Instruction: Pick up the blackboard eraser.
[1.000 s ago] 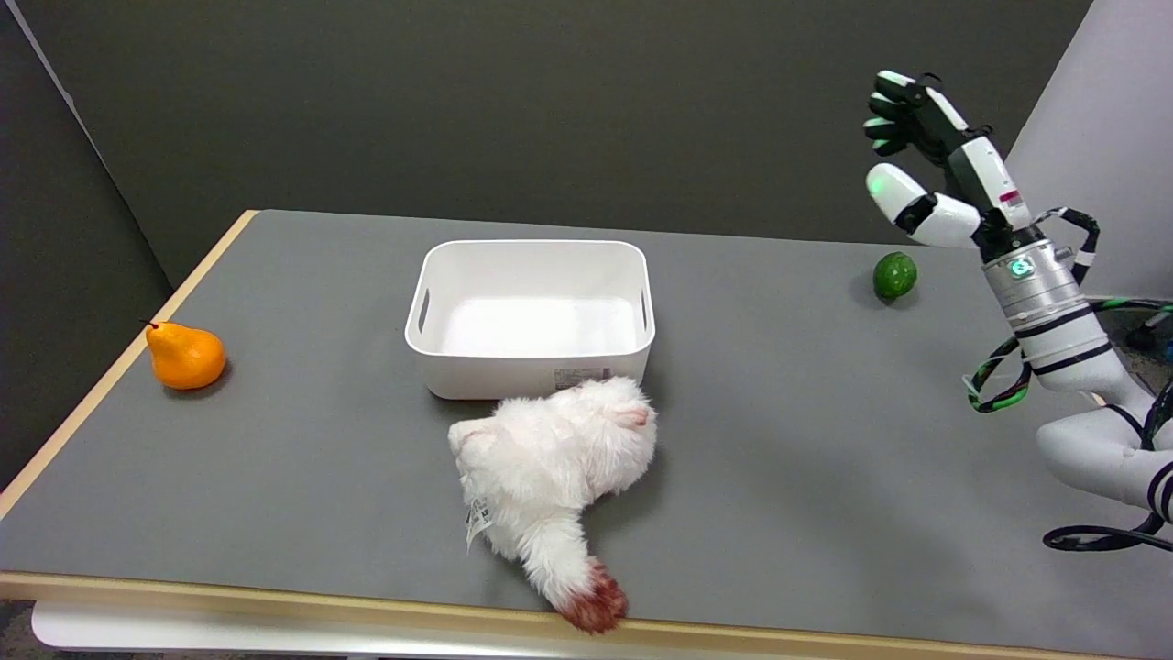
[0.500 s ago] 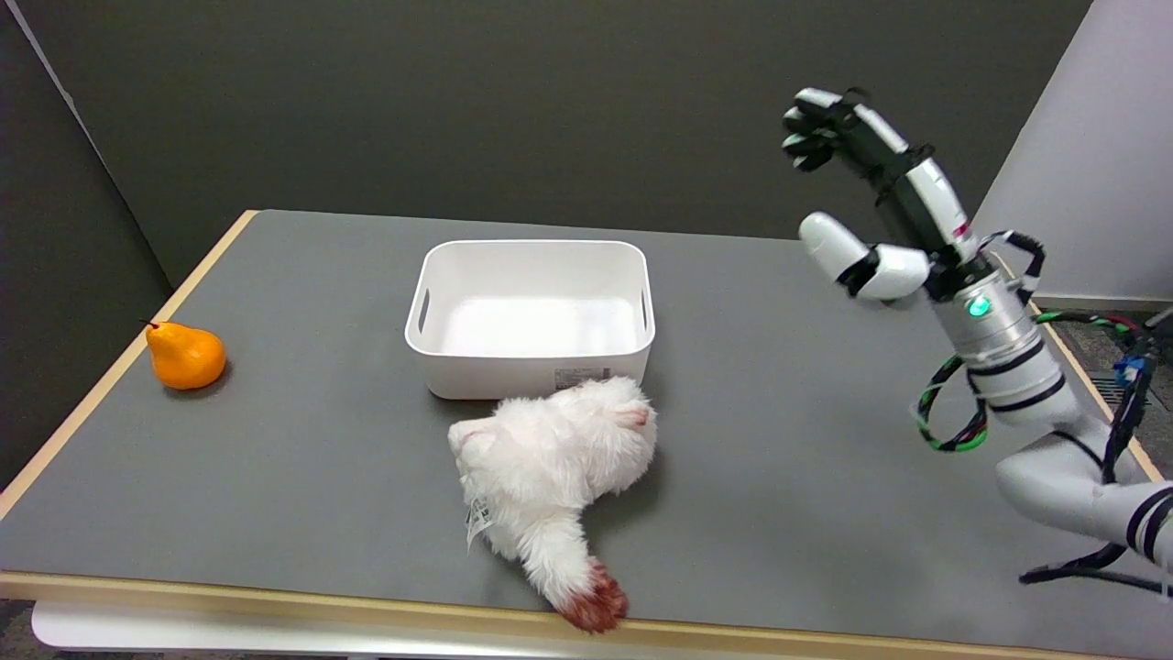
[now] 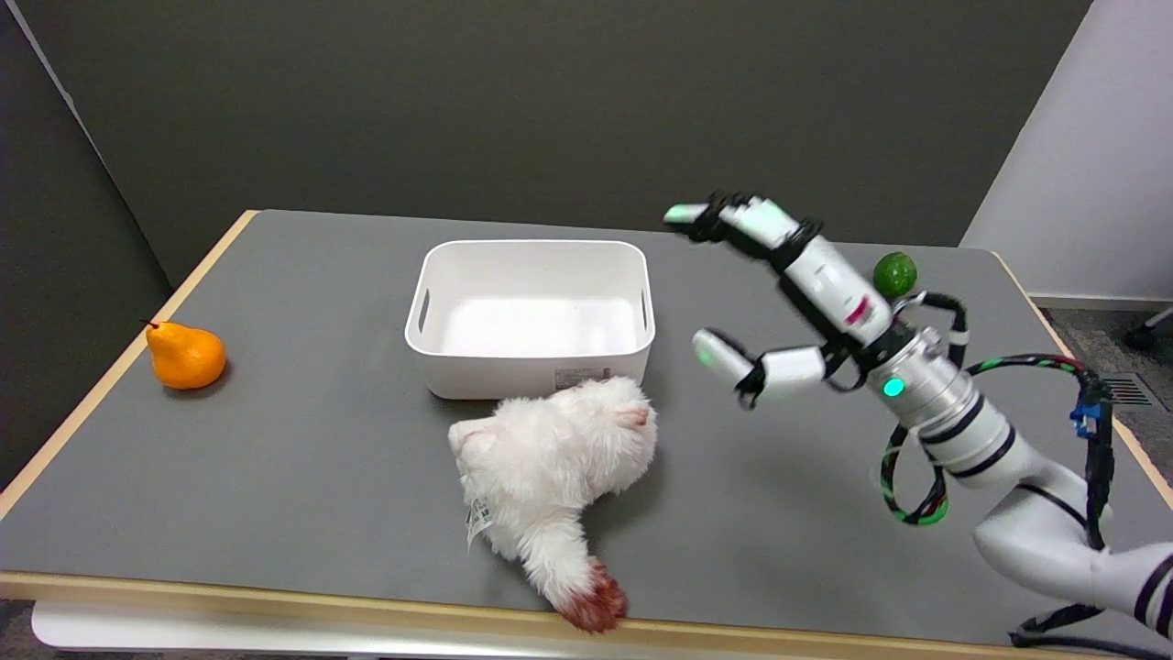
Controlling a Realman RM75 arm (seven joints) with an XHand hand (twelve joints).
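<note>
One bin (image 3: 431,357), one plush toy (image 3: 550,458), one pear (image 3: 185,356), one lime (image 3: 894,273), right hand (image 3: 779,302) empty.

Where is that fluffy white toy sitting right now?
The white plush toy lies at the table's near edge, touching the white bin's front wall.

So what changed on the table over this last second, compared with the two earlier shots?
The right hand swung from high at the right edge leftward and down, and now hangs open over the table between the white bin and the lime, holding nothing. The bin, lime, plush toy and orange pear stayed put. No blackboard eraser is visible.
</note>
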